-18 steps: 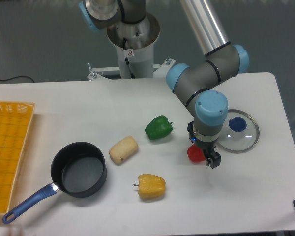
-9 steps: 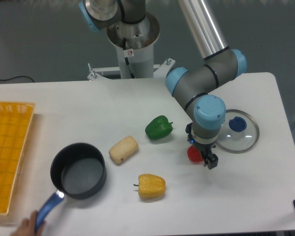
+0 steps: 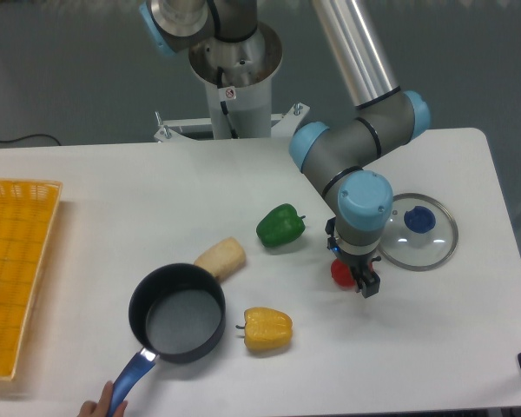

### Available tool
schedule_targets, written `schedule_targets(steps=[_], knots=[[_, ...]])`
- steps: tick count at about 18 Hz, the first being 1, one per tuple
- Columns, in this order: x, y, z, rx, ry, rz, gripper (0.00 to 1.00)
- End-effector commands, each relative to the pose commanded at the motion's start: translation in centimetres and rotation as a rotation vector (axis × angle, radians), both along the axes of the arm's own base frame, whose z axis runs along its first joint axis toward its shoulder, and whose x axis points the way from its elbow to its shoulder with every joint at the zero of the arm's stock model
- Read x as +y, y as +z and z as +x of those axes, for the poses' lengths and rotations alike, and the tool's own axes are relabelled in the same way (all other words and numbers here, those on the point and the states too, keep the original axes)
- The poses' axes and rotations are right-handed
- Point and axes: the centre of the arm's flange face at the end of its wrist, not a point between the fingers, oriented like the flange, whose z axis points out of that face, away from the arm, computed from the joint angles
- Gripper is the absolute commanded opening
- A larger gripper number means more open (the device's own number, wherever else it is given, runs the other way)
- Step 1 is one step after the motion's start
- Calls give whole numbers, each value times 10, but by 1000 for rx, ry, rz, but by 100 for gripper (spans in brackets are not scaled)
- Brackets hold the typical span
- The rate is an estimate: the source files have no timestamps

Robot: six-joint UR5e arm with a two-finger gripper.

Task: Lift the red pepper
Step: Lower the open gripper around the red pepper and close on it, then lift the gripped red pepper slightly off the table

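Since a second ago, the gripper (image 3: 358,276) has shifted slightly left over the red pepper (image 3: 341,273), and a hand (image 3: 98,406) has pulled the pot (image 3: 179,325) rightward. Whether the fingers clamp the pepper, I cannot tell. Next probably comes closing firmly, then lifting. The forearm reaches down from above, wrist vertical.

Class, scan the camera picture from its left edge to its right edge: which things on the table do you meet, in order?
Yellow basket → black saucepan → yellow pepper → red pepper, under the gripper → glass lid. The pale roll and green pepper overlap their neighbours sideways, so they are left out.
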Motion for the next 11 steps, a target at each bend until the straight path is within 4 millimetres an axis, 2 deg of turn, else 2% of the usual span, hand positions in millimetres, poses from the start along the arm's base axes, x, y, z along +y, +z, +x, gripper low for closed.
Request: schedule_targets(steps=[6, 11], knots=[[0, 0, 0, 0, 0, 0, 70], [0, 2, 0, 3, 2, 2, 64]])
